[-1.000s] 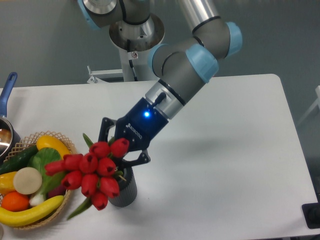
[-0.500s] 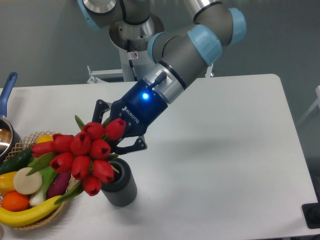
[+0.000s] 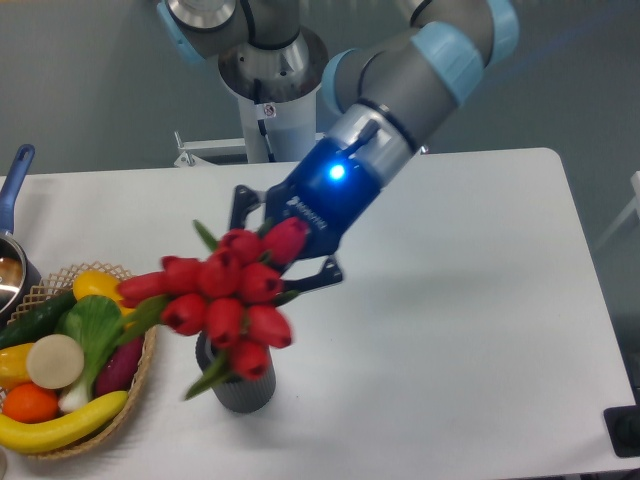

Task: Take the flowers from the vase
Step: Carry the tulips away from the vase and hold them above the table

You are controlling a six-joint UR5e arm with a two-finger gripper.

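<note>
Gripper [image 3: 283, 255] clenched on the flowers [image 3: 225, 297], glossy red pointed buds with green leaves, above the ribbed dark cylindrical vase [image 3: 243, 390]

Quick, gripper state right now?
Gripper: closed on the flowers, bunch lifted above the vase.

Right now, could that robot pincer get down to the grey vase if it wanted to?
Probably not as things stand: the pincer is shut on the flowers, and that bunch hangs over the vase, covering most of its mouth.
</note>
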